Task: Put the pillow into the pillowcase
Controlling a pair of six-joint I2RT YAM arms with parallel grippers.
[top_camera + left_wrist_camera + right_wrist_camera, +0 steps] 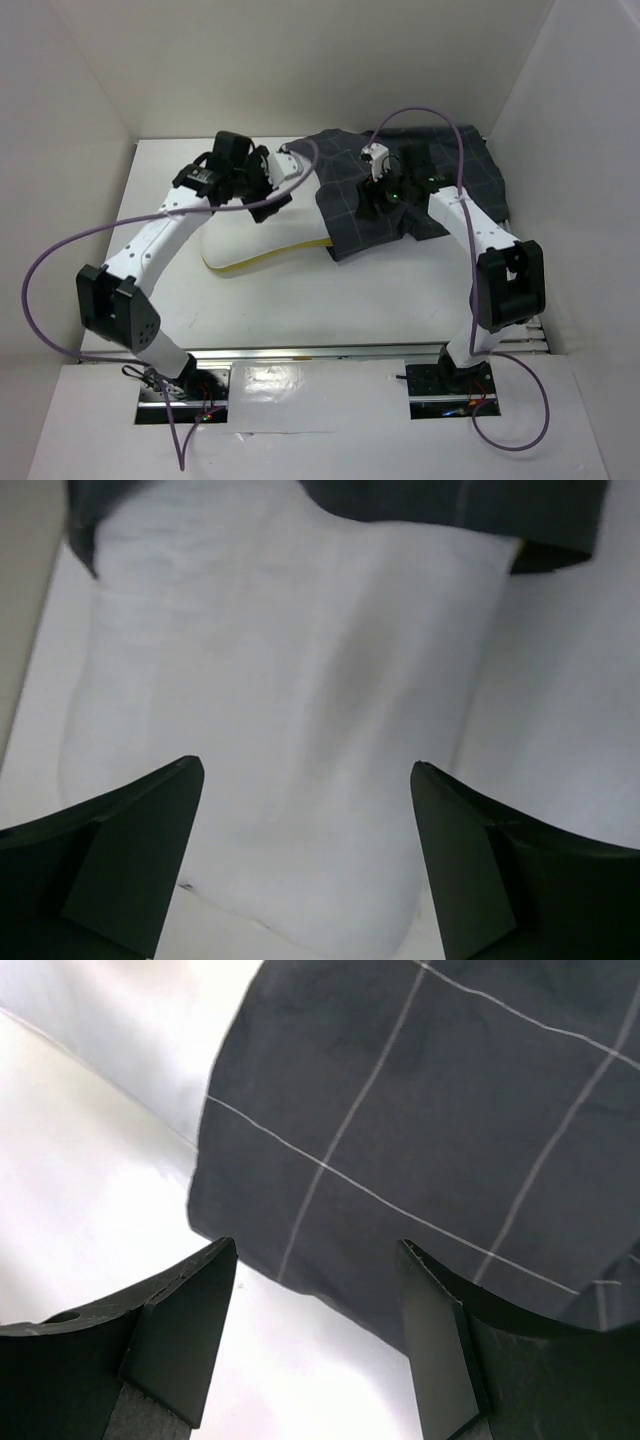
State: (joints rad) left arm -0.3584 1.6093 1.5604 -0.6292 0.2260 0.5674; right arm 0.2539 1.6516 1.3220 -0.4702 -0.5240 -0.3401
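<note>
The white pillow [262, 238] with its yellow trim lies at the table's middle. Its far end reaches under the edge of the dark grid-patterned pillowcase [430, 185], which lies at the back right. My left gripper [272, 185] hovers over the pillow's far left part. In the left wrist view the left gripper [305, 768] is open, the pillow [290, 700] spreads below its fingers, and the pillowcase [460, 505] covers the pillow's top end. My right gripper [372, 195] is over the pillowcase's left part. In the right wrist view the right gripper [315, 1245] is open above the pillowcase's edge [420, 1130], holding nothing.
White walls [90, 100] box in the white table [330, 310] on the left, back and right. Purple cables [45, 260] loop from both arms. The right arm's elbow [510, 285] stands near the right wall.
</note>
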